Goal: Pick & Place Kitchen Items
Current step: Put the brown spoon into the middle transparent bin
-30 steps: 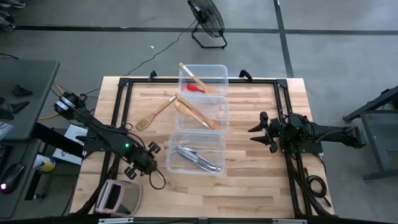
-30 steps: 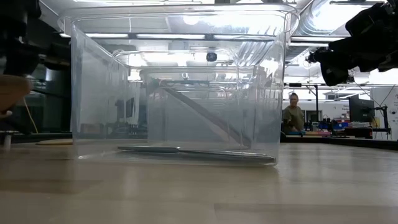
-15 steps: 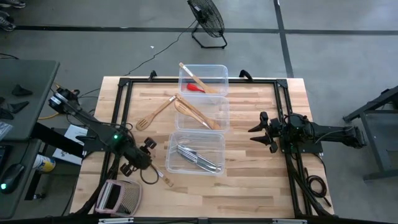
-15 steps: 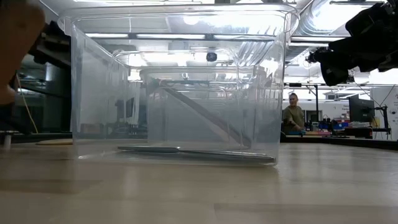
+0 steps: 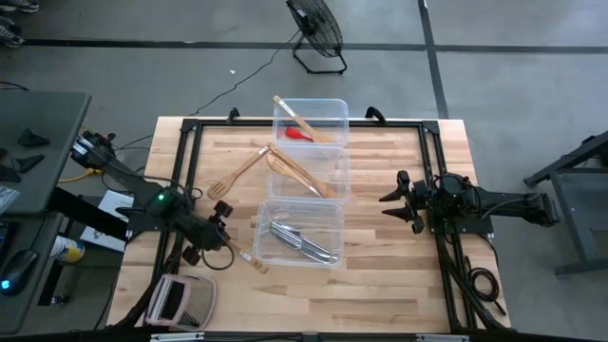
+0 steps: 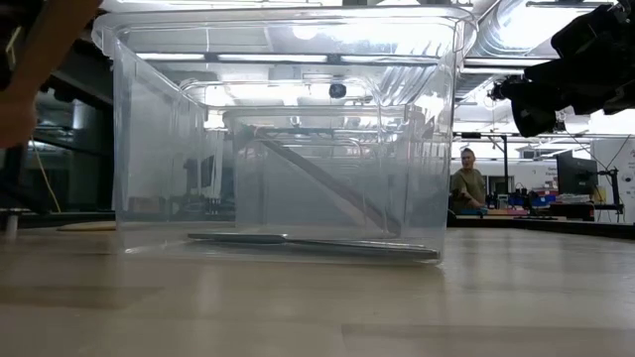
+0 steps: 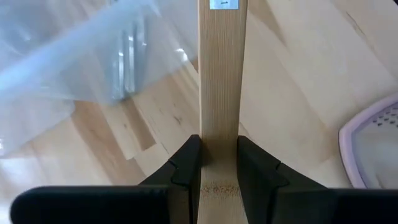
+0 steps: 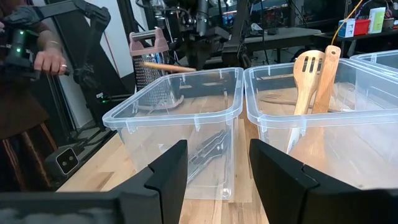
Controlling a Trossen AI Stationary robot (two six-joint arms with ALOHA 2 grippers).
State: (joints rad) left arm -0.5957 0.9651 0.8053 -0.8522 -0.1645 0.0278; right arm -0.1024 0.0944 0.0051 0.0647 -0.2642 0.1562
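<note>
One wooden utensil (image 7: 222,93), clenched in the left gripper (image 7: 219,163), points lengthwise straight ahead toward the tub (image 5: 302,233).

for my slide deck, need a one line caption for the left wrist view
Left gripper shut on a pale wooden utensil, held above the wooden table beside a clear tub.

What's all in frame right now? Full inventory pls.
tubs: three, clear, in a row down mid-table
cutlery: several, silver, in near tub
spatulas: two, wood, in middle tub
slotted spatula: one, wood, on table left of middle tub
red utensil: one, in far tub with a wooden utensil
grater: one, pink, table's near-left corner
fan: one, black, floor beyond table
left fingers: shut on wooden stick, left of near tub
right gripper: right of tubs, holding nothing
</note>
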